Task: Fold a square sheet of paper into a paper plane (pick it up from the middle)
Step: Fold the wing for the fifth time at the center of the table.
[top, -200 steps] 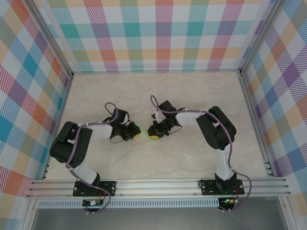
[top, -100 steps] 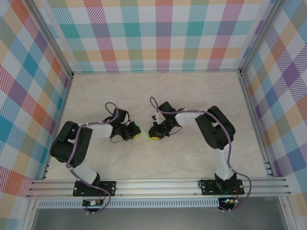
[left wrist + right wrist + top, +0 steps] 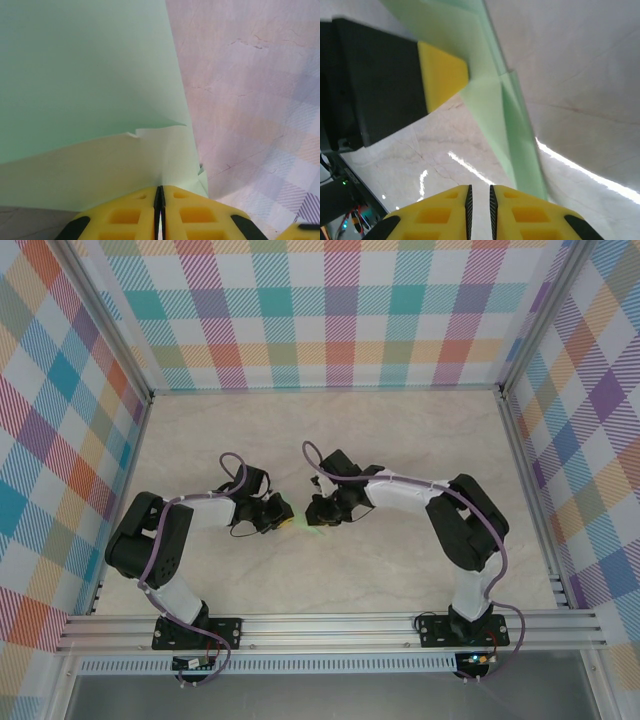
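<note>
The pale green paper is folded into a long narrow shape with layered flaps. My left gripper is shut on its lower edge, and the sheet rises from between the yellow fingers. In the right wrist view the folded paper runs as a slim strip from the left gripper's yellow fingertip down past the right side of my right gripper. The right gripper's jaws stand a narrow gap apart with bare table between them. From above, the left gripper and the right gripper face each other mid-table, with a sliver of green paper between them.
The marble-patterned tabletop is enclosed by checked walls on three sides. An aluminium rail carrying both arm bases runs along the near edge.
The right arm's elbow has swung out to the right and its wrist has edged left toward the left gripper. The left arm has stayed almost still, holding the paper.
</note>
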Action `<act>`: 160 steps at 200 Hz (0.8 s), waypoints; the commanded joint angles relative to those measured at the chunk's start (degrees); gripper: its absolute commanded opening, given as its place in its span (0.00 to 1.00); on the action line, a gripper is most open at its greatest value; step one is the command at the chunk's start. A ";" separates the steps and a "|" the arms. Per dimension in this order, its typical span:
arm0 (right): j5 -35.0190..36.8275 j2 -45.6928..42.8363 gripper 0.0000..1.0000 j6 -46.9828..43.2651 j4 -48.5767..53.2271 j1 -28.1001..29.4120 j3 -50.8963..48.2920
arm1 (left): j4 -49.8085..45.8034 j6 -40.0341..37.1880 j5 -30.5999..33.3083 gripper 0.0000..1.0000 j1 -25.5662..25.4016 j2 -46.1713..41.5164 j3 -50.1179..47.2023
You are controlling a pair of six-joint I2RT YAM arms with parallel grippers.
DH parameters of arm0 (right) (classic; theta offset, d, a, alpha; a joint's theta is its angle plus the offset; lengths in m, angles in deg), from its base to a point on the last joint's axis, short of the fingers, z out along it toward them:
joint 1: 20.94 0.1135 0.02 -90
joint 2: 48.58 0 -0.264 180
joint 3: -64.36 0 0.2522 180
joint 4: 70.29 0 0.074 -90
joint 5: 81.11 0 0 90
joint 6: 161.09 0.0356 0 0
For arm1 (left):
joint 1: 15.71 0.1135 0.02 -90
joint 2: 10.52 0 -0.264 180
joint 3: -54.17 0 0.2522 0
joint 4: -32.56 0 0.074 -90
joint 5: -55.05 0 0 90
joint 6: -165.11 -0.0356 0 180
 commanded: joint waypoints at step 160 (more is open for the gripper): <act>5.03 8.20 0.12 -3.30 7.73 1.25 3.11 | -6.33 -0.99 5.08 0.11 -0.72 2.47 1.37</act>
